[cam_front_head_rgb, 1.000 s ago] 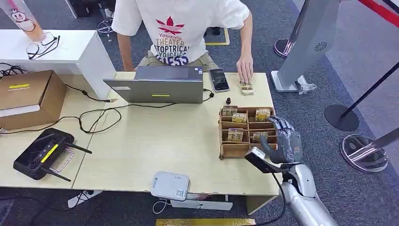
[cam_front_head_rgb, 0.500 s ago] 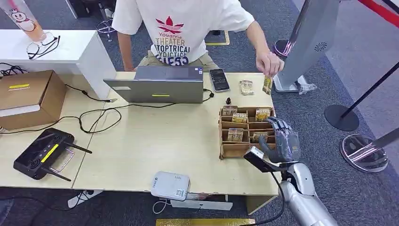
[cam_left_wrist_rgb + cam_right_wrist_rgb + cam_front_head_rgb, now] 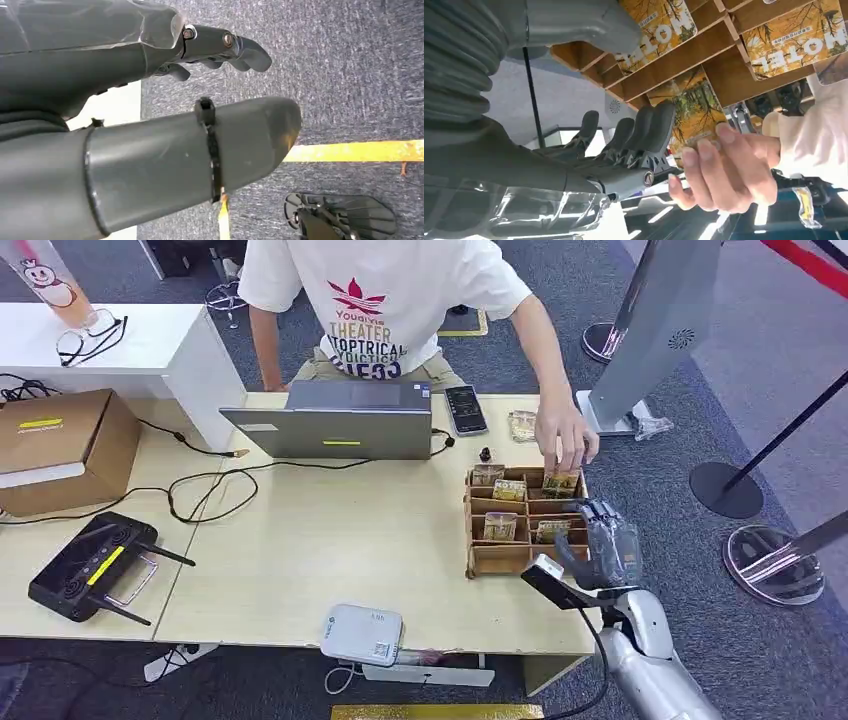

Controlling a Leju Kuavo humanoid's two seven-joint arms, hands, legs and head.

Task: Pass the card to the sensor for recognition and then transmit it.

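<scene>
— Right hand point(image 3: 607, 545) is beside the rack point(image 3: 480, 540), isn't it? Is it holding a card?

— No. Its fingers are apart and hold nothing. It waits at the rack's near right corner, close to the slots, so I think it is ready to reach in.

— Where are the cards point(image 3: 509, 490)?

— They stand up in the slots of the rack, so a hand can pull one out from the top. A person's hand point(image 3: 565, 440) is at the far right slot and touches a card point(image 3: 560, 482) there. It may be putting it in, but I cannot be sure.

— So why does the robot wait?

— I think the person's hand is in the way. Reaching in now could bump it.

— And the sensor point(image 3: 362, 634)?

— My guess is the white box at the near edge of the desk point(image 3: 330, 530), well apart from the rack. A card must travel there.

— What about the left hand point(image 3: 220, 47)?

— It hangs over the carpet, fingers nearly straight, holding nothing.
</scene>
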